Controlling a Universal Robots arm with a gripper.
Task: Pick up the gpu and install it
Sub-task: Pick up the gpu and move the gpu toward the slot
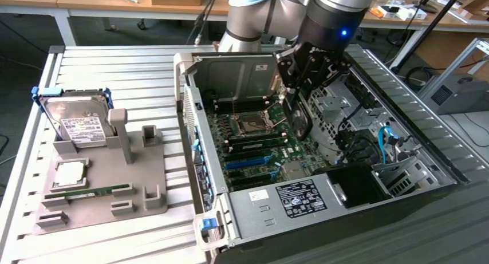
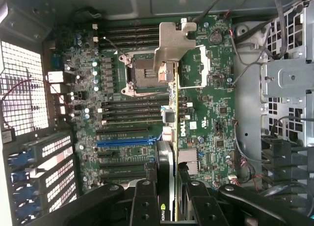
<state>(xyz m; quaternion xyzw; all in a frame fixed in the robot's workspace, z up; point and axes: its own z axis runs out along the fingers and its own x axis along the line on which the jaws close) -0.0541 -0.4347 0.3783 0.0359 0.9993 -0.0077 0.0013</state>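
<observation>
— Over the open computer case [image 1: 252,209], the hand [image 1: 299,92] is pinching the gpu [image 1: 296,119], with its fingers [image 2: 145,196] pressed against both flat faces of the card.

— How's the card sitting?

— On edge, hanging below the hand, inside the case walls. In the wrist view you look straight along its thin edge, and the silver bracket [image 2: 172,44] is at the end away from the fingers.

— And underneath?

— That's the green motherboard [image 2: 216,113]. The bracket end shows just beside the CPU socket [image 2: 140,76]. The blue slot [image 2: 122,143] runs crosswise to the card and ends near it. Whether the card touches the board, I cannot tell.

— Further out?

— On the exterior view's left, well apart from the case, a grey holder [image 1: 145,178] rests on the slatted tabletop [image 1: 114,66]. A silver hard drive [image 1: 77,123] stands tilted at the holder's far end. A slim green memory stick [image 1: 88,191] stands on its long edge in it, nearer the camera.
</observation>
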